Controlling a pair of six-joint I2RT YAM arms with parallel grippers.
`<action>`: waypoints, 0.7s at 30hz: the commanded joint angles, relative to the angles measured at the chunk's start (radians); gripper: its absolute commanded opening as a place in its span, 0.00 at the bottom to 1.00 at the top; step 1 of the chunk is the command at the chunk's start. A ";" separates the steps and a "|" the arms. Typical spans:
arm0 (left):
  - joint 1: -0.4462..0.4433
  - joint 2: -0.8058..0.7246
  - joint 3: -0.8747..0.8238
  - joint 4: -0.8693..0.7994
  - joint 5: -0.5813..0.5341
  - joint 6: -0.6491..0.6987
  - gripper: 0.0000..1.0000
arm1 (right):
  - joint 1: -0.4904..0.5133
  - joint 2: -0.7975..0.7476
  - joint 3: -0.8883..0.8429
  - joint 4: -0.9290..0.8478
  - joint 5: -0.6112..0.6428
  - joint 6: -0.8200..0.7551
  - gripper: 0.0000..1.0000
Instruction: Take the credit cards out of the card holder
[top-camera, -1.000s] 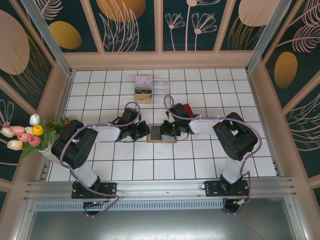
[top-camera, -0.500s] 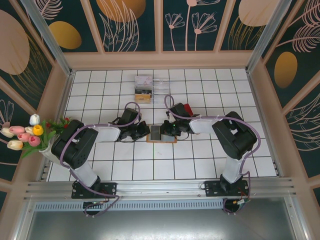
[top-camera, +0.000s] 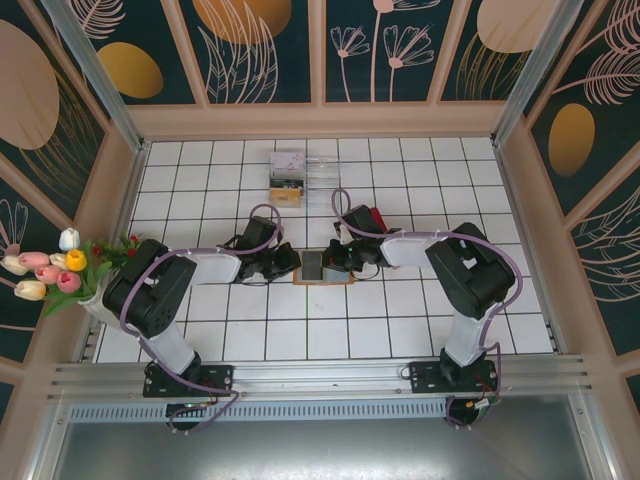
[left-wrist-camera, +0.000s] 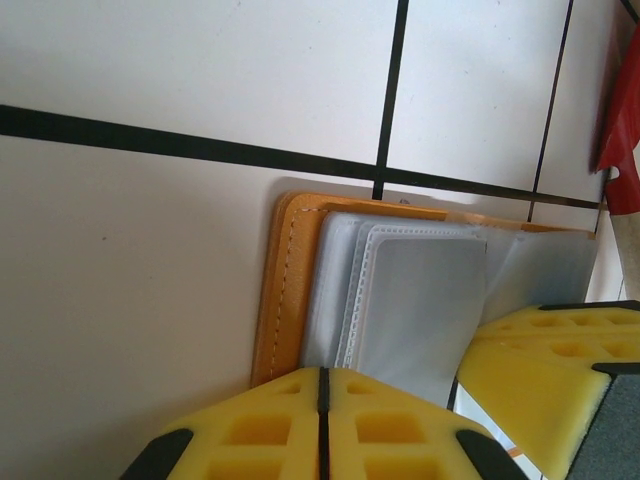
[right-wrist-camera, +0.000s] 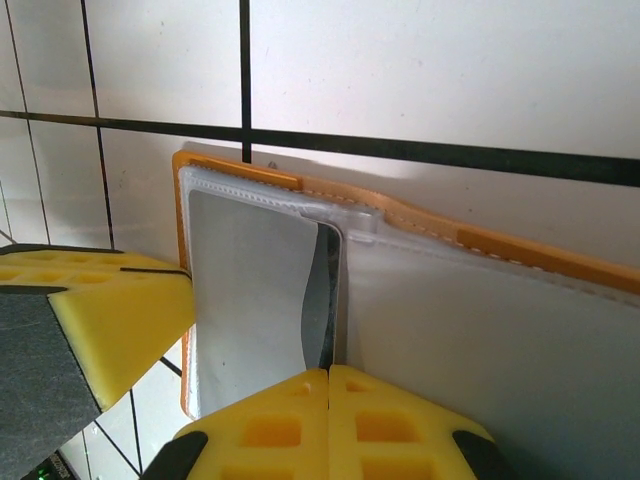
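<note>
Tan leather holder (left-wrist-camera: 278, 290) lies open around the middle of the tabletop, between our two arms. Our left gripper (left-wrist-camera: 322, 400) has its pads shut together, empty, at the holder's left edge; we judge it pins the holder down. Our right gripper (right-wrist-camera: 328, 385) is closed too, at a sleeve mouth where a card (right-wrist-camera: 322, 290) edge runs into the seam; we cannot tell whether it grips the card. Beyond lies a spatula (top-camera: 375, 216), and toward the far edge a box (top-camera: 288, 177).
</note>
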 joint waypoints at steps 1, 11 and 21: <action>-0.007 0.023 -0.020 -0.120 -0.084 0.027 0.11 | -0.007 -0.041 -0.015 -0.075 0.025 -0.022 0.03; -0.006 0.011 0.004 -0.096 -0.059 0.038 0.11 | -0.007 -0.063 -0.025 -0.117 0.065 -0.020 0.03; -0.006 -0.109 0.027 -0.059 -0.011 0.054 0.14 | -0.007 -0.032 -0.014 -0.085 0.051 0.000 0.06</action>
